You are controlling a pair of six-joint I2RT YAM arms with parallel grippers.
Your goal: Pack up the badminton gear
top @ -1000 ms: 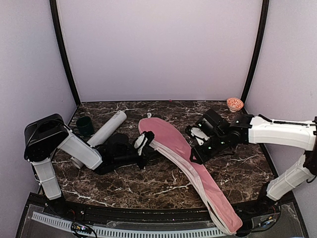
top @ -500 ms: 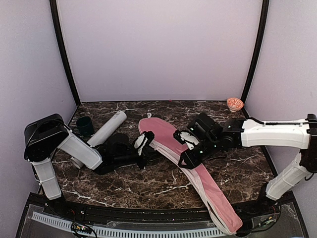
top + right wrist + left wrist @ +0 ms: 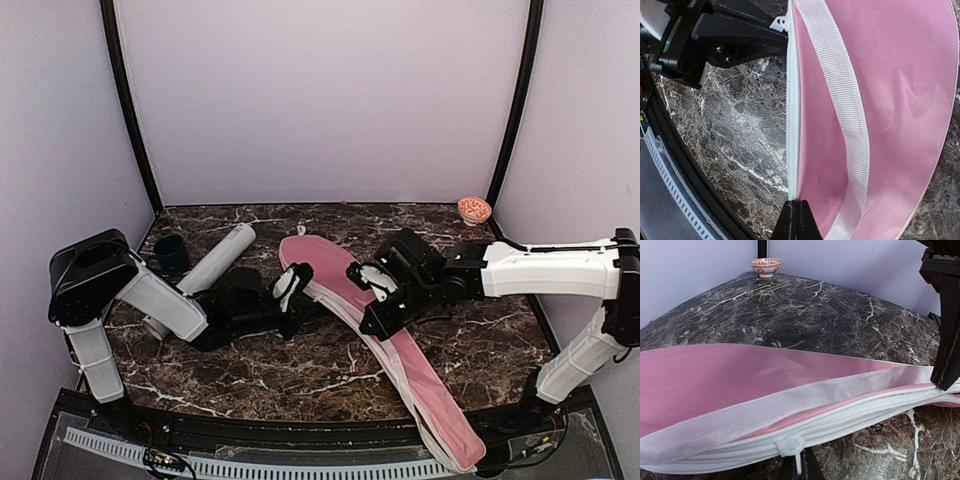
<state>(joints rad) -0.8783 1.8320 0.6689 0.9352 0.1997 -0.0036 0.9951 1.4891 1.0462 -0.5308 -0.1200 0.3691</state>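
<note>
Racket cover (image 3: 425,385) lay diagonally on the tabletop (image 3: 300,370), from centre toward the lower right of the overhead view. Grey tube (image 3: 215,262) sat at upper left, outside it. Right hand (image 3: 797,216) was closed, pinching the cover's zip seam; left hand (image 3: 800,467) was closed on the zip pull (image 3: 790,445). Risk noted: a weak pinch could let the cover drag and bunch, jamming the slider or tearing the tab free.

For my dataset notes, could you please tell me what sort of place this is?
Probably a robot lab's enclosed test booth: plain pale walls around a marble-patterned table, the left arm and right arm mounted at its near edge, a pink racket cover as prop.
</note>
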